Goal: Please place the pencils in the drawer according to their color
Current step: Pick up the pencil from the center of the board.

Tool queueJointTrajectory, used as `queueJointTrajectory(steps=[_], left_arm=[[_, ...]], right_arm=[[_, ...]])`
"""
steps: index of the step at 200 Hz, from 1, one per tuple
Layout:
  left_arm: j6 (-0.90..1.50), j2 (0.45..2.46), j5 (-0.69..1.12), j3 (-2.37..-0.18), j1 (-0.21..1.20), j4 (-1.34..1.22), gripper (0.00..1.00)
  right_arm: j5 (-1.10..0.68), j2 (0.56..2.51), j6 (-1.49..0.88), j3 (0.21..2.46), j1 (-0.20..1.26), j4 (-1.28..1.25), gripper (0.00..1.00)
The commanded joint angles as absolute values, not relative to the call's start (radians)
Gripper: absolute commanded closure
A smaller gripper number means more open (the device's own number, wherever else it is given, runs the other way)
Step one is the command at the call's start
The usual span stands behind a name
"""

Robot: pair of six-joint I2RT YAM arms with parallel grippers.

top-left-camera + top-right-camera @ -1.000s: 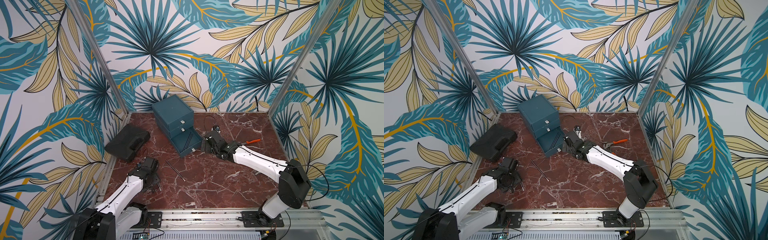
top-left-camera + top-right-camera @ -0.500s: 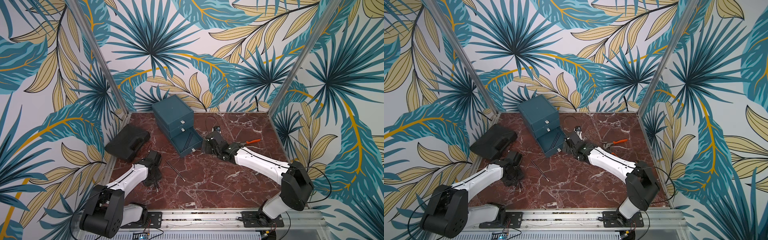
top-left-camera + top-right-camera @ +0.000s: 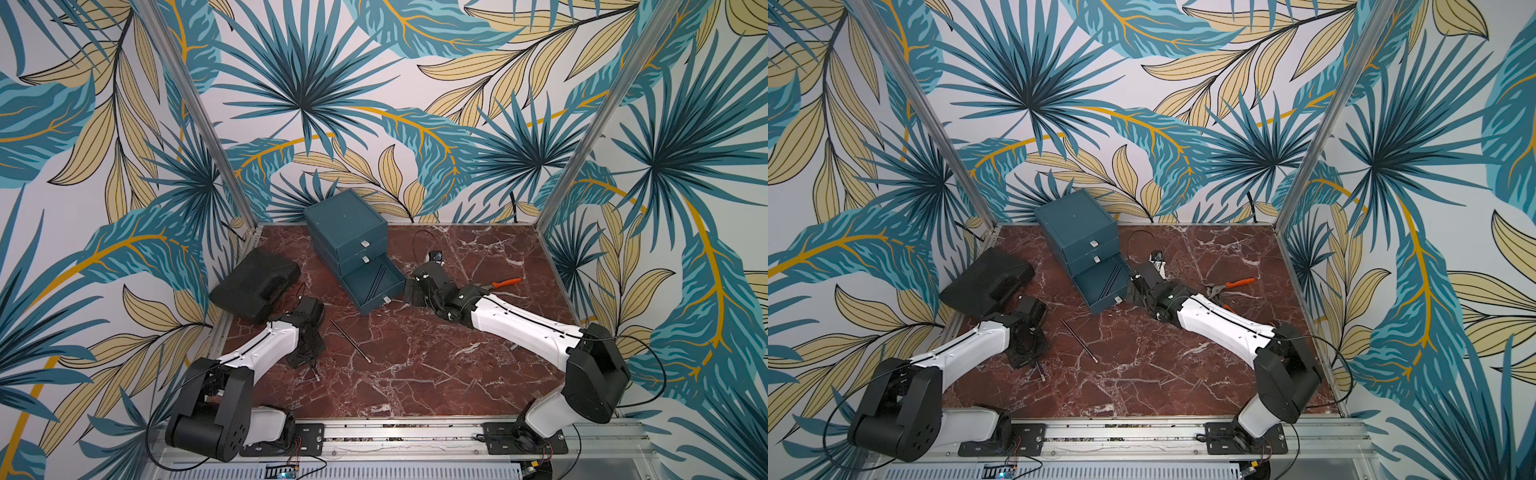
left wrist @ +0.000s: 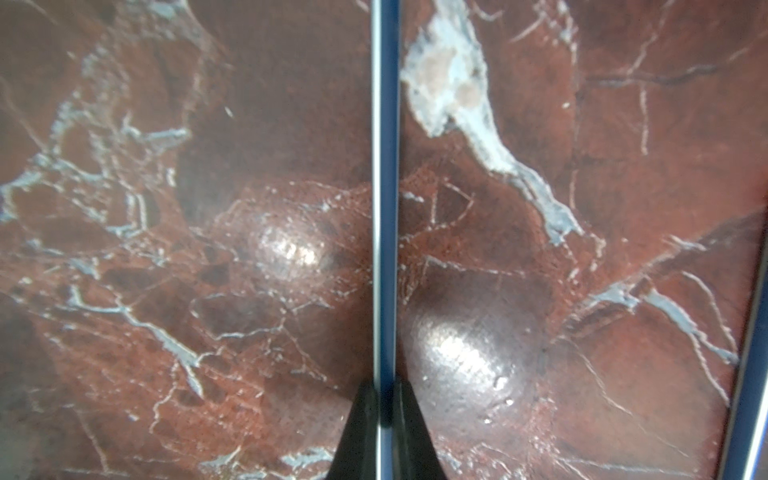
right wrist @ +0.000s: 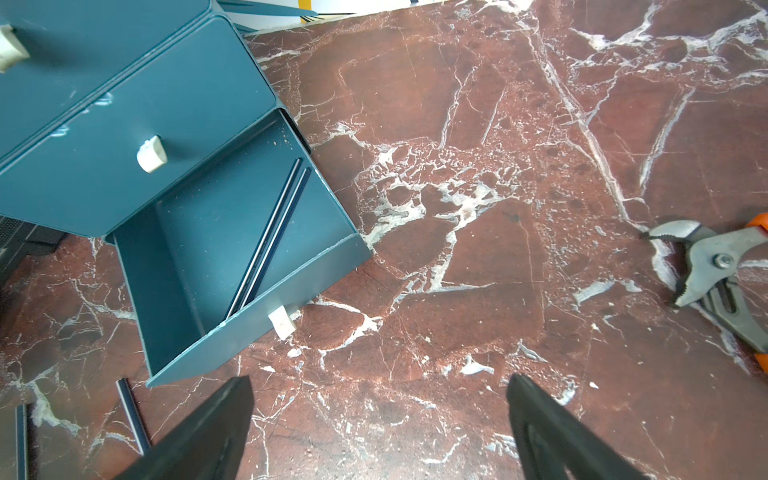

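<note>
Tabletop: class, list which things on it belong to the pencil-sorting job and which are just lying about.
Belong to the job:
pencil in the left pincer
loose pencil
two pencils in the open bottom drawer
teal drawer chest

Just lying about:
black case
orange-handled pliers

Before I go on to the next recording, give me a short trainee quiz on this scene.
1. True or false: the left gripper is shut on a pencil.
2. Which drawer of the teal chest stands open? A top, B middle, C bottom.
3. Fill in: the open drawer holds ___ dark pencils.
Key: 1 true; 2 C; 3 two.
</note>
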State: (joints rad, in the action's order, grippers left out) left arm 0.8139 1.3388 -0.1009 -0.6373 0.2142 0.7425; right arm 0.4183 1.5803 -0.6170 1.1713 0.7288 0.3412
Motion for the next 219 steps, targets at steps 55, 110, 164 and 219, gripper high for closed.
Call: queueJointTrajectory(steps=[55, 110, 164, 219], left_arm=[[0.734, 1.143, -0.121, -0.634, 0.209, 0.696, 1.00], [0.617, 0.990, -0.087, -0.714, 0.211, 0.708, 1.00], [0.522, 0.935, -0.003, -0.807, 0.295, 0.648, 1.00], [0.456, 1.046, -0.017, -0.917, 0.424, 0.560, 1.00]], right_arm=[[0.473, 1.540, -0.640, 1.130, 0.728, 0.343, 0.01], [0.501, 1.534, -0.656, 1.122, 0.728, 0.334, 0.01], [0.512, 1.529, -0.660, 1.109, 0.728, 0.313, 0.00], [0.529, 1.522, -0.669, 1.106, 0.728, 0.311, 0.01]])
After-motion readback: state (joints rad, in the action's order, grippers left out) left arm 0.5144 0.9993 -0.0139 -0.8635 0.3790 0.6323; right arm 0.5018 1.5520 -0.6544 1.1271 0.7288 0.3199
